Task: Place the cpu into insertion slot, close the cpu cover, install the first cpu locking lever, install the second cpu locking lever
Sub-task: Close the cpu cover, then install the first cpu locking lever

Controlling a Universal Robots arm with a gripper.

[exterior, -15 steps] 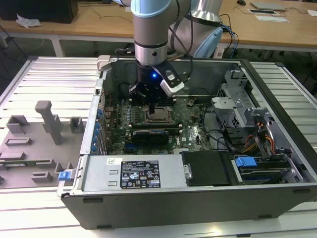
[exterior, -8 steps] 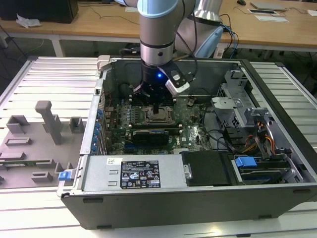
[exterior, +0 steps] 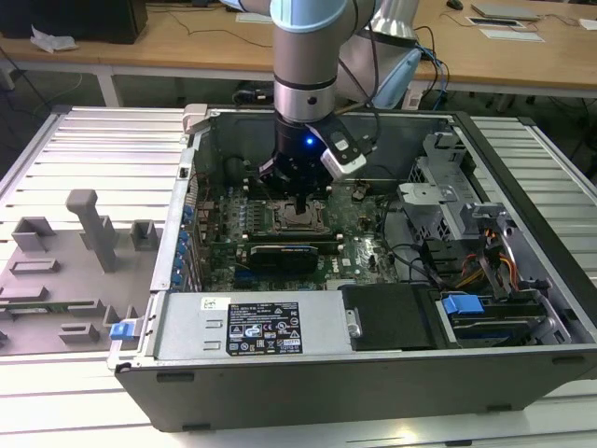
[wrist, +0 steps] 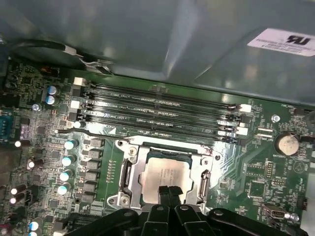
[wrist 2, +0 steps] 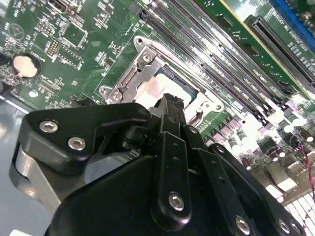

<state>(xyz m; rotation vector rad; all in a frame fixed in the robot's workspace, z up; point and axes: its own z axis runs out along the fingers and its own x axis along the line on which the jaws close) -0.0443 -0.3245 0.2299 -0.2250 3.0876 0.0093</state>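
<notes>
The cpu (wrist: 165, 172) lies flat in the insertion slot (exterior: 300, 220) on the green motherboard, its dull silver top facing up. The cpu cover (wrist: 129, 173) appears to lie down around the chip as a silver-grey frame, which also shows in the second wrist view (wrist 2: 132, 73). My gripper (wrist: 167, 191) hangs straight over the near edge of the chip with its two black fingertips pressed together and nothing between them. In the exterior view the gripper (exterior: 300, 203) reaches down into the open computer case just above the socket. Whether the tips touch the chip cannot be told.
Long black memory slots (wrist: 162, 110) run beside the socket. A black card (exterior: 289, 252) sits on the socket's other side. The power supply (exterior: 247, 327) and drive cage (exterior: 466, 233) fill the case's near and right parts. Grey fixtures (exterior: 84, 233) stand outside the case.
</notes>
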